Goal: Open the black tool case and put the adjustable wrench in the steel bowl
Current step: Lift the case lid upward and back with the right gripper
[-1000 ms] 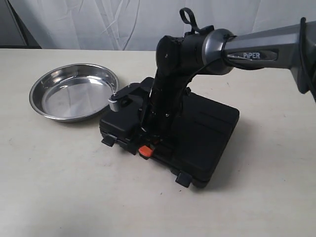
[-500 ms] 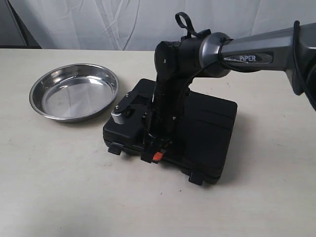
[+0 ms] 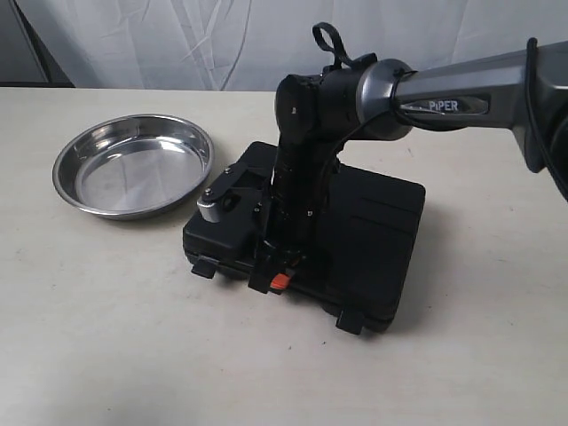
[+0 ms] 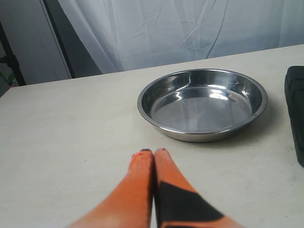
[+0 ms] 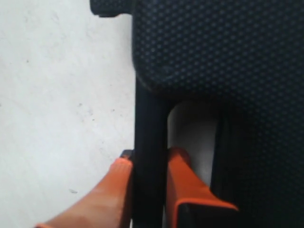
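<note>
My right pincer (image 3: 275, 280) comes down onto the front edge of the black tool case (image 3: 377, 235). In the right wrist view the two orange fingers (image 5: 179, 167) sit on either side of the case's black handle bar (image 5: 149, 123). One goes through the handle slot and the other sits outside by the tabletop (image 3: 106, 346). They are only slightly apart, closed on the bar and touching it on both sides.

The case lies flat on the tabletop with the lid down, as far as I can tell. Two clip latches (image 3: 349, 320) stick out at the front edge.

The steel bowl (image 3: 133, 164) sits upright on the tabletop to the left of the case in the exterior view. It is just beside the case and not touching it. Only reflections show inside.

My left pincer (image 4: 153, 152) has its orange fingers pressed together with nothing between them. It is over bare tabletop and points toward the bowl, short of the rim and touching neither bowl nor case. A corner of the case shows at the edge of that view.
</note>
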Robot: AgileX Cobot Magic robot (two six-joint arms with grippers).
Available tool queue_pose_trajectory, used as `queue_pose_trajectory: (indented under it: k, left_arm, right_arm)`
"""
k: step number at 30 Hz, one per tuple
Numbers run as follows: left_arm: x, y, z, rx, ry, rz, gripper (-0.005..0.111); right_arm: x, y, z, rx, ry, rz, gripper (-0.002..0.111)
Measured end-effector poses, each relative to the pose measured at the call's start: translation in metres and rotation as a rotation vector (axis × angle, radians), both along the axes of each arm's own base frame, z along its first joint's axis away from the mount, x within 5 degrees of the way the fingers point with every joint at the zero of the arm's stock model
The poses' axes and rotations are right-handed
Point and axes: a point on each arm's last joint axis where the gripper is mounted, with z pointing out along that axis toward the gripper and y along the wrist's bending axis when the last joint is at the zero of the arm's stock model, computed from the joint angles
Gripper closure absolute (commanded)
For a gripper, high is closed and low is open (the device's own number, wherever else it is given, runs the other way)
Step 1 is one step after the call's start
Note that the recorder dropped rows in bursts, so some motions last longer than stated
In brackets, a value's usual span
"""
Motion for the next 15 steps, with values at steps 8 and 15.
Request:
queue_pose_trajectory:
  k: [8, 15]
  left_arm:
    - [0.0, 0.0, 0.0, 0.0, 0.0, 0.0, 0.106]
    - [0.0, 0.0, 0.0, 0.0, 0.0, 0.0, 0.106]
  right_arm:
    - [-0.0001, -0.0001, -0.0016, -0.003, 0.005, 0.001, 0.099]
    - [-0.0001, -0.0001, -0.0016, -0.004, 0.005, -0.002, 0.109]
